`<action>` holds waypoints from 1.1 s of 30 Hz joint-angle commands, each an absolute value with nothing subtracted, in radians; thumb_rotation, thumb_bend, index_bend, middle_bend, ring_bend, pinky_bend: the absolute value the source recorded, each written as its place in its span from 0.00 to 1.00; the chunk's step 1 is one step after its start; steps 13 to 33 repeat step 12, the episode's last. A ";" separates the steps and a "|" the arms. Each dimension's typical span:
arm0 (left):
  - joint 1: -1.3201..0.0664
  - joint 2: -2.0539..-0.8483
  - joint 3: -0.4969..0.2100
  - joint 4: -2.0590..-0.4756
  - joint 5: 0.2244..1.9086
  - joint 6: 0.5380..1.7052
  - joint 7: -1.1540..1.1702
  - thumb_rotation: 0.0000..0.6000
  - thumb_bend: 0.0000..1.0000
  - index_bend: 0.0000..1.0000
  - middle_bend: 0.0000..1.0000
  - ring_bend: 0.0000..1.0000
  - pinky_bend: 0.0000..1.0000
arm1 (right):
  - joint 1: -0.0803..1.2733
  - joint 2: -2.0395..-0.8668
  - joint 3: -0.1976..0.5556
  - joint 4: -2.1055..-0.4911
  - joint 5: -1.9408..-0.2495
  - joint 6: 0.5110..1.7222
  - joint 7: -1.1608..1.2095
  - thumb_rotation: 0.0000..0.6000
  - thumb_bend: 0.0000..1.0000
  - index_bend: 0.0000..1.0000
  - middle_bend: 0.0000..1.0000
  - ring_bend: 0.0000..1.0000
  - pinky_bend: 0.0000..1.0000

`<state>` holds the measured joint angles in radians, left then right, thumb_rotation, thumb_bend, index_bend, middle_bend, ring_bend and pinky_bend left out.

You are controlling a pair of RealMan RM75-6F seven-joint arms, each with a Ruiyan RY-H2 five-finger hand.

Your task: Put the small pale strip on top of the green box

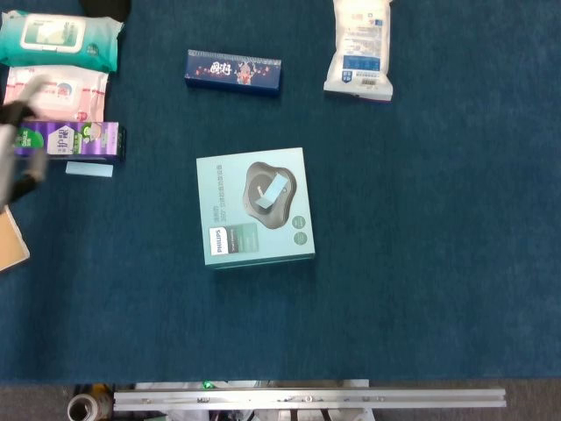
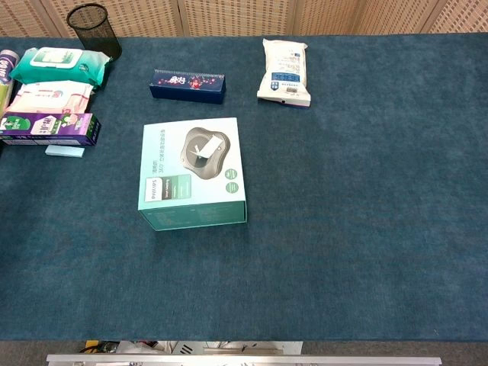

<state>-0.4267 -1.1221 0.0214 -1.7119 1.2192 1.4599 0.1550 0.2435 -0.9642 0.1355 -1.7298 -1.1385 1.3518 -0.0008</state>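
Note:
The green box (image 1: 230,189) (image 2: 163,160) lies flat in the middle of the blue cloth. The small pale strip (image 1: 274,186) (image 2: 203,146) rests on its lid, over the grey printed picture, with nothing touching it. My left hand (image 1: 15,151) shows only as a blurred grey shape at the far left edge of the head view, well clear of the box; its fingers cannot be made out. The chest view shows no hand. My right hand appears in neither view.
A purple box (image 1: 63,140), a pink wipes pack (image 1: 54,92) and a teal wipes pack (image 1: 60,39) line the left side. Another pale blue strip (image 1: 89,168) lies by the purple box. A navy box (image 1: 233,71), a white pouch (image 1: 360,50) and a black mesh cup (image 2: 94,27) sit further back.

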 commanded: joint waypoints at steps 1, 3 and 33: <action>-0.335 -1.131 0.041 -1.657 1.207 1.516 0.108 1.00 0.43 0.11 0.35 0.33 0.43 | 0.186 -1.021 0.097 -1.665 -1.207 1.426 0.003 1.00 0.24 0.29 0.47 0.45 0.58; -0.293 -1.139 0.047 -1.641 1.202 1.538 0.095 1.00 0.43 0.12 0.35 0.33 0.42 | 0.163 -1.050 0.088 -1.639 -1.232 1.464 -0.007 1.00 0.24 0.29 0.47 0.45 0.58; -0.181 -1.168 0.045 -1.610 1.246 1.624 0.049 1.00 0.43 0.12 0.35 0.33 0.38 | 0.117 -1.066 0.085 -1.660 -1.261 1.511 -0.023 1.00 0.24 0.29 0.47 0.45 0.58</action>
